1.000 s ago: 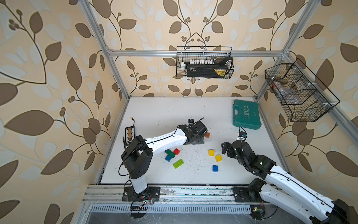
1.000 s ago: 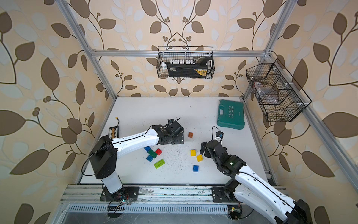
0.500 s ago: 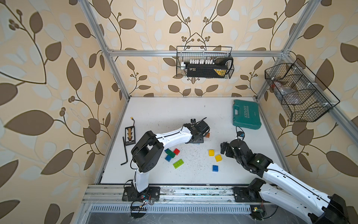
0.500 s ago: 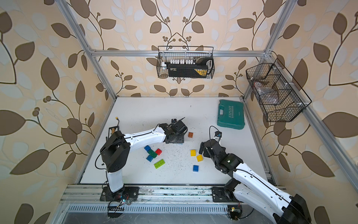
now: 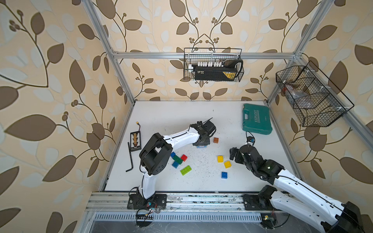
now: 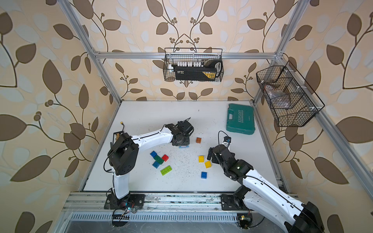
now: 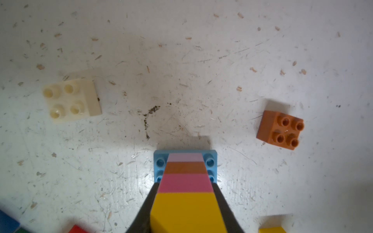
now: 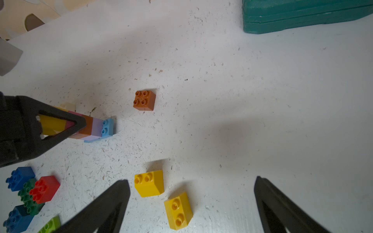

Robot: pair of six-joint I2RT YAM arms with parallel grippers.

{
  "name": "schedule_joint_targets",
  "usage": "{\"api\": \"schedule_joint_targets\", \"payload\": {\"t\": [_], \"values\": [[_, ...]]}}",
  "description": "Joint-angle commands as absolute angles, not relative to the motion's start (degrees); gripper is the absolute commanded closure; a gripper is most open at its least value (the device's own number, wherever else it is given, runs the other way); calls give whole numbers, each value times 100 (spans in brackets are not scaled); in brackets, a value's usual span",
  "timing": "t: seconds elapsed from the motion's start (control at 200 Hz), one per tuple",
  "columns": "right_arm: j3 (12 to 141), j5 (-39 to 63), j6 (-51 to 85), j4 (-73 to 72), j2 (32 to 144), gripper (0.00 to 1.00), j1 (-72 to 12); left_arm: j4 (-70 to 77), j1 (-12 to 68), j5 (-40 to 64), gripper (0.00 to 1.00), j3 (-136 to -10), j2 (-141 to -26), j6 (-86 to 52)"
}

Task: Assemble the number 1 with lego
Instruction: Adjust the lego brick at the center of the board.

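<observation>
Left wrist view looks straight down a stack (image 7: pixel 185 181) of bricks: yellow nearest the camera, then pink, brown and lilac, on a longer light-blue base brick (image 7: pixel 210 161) whose studs show either side of the lilac one. The left gripper (image 7: pixel 185 187) has its jaws clamped on the stack, black fingers (image 7: pixel 145 211) pressed against opposite sides of the yellow and pink bricks. The base appears to sit on the white table (image 7: pixel 181 50). A white brick (image 7: pixel 70 100) and a brown brick (image 7: pixel 280 129) lie loose, studs up, on opposite sides of the stack and apart from it.

In both top views the left gripper (image 5: pixel 201 141) points down near the table's centre, only an edge of the base showing under it. The brown brick (image 5: pixel 216 140) is close by at its 2 o'clock. Two yellow bricks (image 5: pixel 220 158) lie at 4 o'clock, almost touching, with a blue brick (image 5: pixel 224 175) at their 6 o'clock. At 8 o'clock of the stack sits a cluster (image 5: pixel 178 159) of two blue, a green and a red brick, a lime brick (image 5: pixel 185 170) at its 5 o'clock. The right gripper (image 5: pixel 232 155) hangs at 3 o'clock of the yellow pair, jaws spread wide and holding nothing; in the right wrist view its fingers (image 8: pixel 109 205) stand well apart. A teal case (image 5: pixel 256 121) lies toward the table's 1 o'clock corner.
</observation>
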State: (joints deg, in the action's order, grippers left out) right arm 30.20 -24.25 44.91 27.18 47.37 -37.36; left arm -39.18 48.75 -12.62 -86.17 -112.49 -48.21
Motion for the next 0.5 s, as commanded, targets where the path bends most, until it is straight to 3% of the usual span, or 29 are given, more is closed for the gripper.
{"api": "schedule_joint_targets", "payload": {"t": [0.0, 0.125, 0.37, 0.495], "values": [[3013, -2569, 4509, 2716, 4737, 1, -3737, -5000, 4840, -1191, 75, -9222, -11356, -4978], [3041, -2567, 4507, 2725, 4798, 1, -3719, -6302, 4645, -625, 81, -10129, -11591, -5067], [3090, -2576, 4535, 2777, 4869, 0, -3709, -8472, 4277, 1104, 79, -12259, -12717, -4126], [3085, -2592, 4544, 2784, 4868, 1, -3712, -8931, 4106, 1697, 78, -12682, -13164, -3668]]}}
